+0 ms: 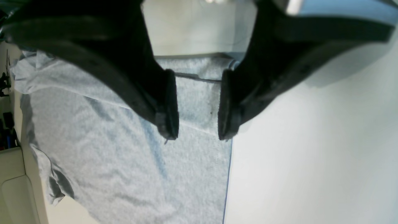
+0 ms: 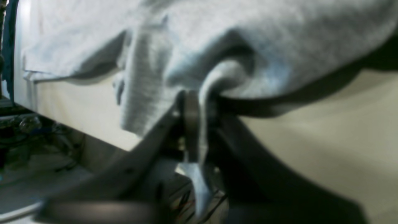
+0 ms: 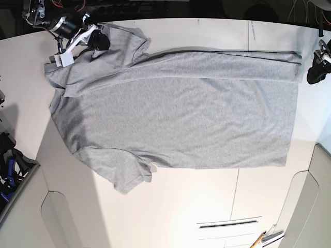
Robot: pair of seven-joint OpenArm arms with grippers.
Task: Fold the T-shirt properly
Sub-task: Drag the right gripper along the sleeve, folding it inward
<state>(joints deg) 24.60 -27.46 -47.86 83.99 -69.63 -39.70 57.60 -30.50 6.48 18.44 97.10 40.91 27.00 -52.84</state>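
The grey T-shirt lies spread on the white table, plain side up, neck to the left and hem to the right. A strip along its far edge is folded over. My right gripper is at the far-left sleeve and shoulder. In the right wrist view it is shut on a pinch of grey cloth, which is lifted off the table. My left gripper hangs just right of the far hem corner. In the left wrist view it is open and empty over the shirt's edge.
The table has seams and a slot handle at the front right, with a pencil-like tool near the front edge. Cables and equipment crowd the far-left corner. Blue-and-black gear sits past the left edge.
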